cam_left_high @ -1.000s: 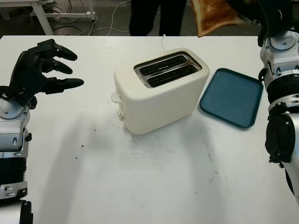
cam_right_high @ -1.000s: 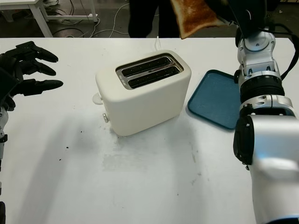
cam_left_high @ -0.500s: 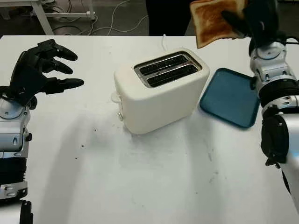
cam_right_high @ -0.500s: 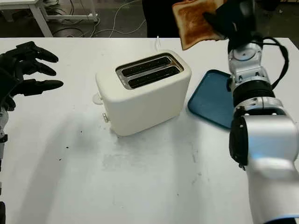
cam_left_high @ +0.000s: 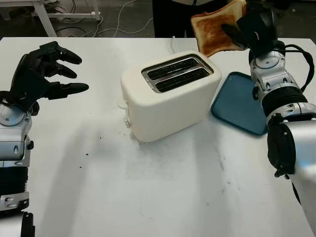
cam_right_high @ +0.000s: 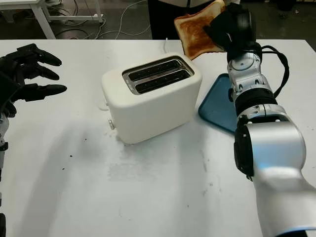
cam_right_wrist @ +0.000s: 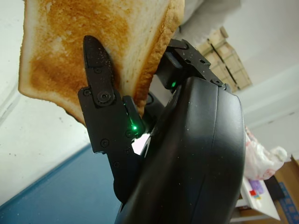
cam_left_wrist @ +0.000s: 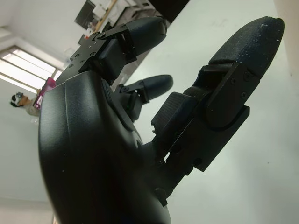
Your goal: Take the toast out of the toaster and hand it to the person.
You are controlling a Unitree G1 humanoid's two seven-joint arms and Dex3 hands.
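toast (cam_left_high: 216, 30): raised at 1 o'clock above the toaster (cam_left_high: 169, 94), clear of the slots; light, dry, brittle.
right hand (cam_left_high: 249, 28): clenched on the toast's lower edge; firmer squeeze likely cracks it.
left hand (cam_left_high: 37, 79): released, at 9 o'clock over the table (cam_left_high: 163, 192), idle.
surroundings: blue tray (cam_left_high: 242, 102) at 3 o'clock; person (cam_left_high: 173, 17) at 12 o'clock, path open.

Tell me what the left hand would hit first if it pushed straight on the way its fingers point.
Probably the toaster. The open left hand hangs above the table's left side, fingers aimed across toward the toaster's side. Depth is unclear, so it might pass just behind it.
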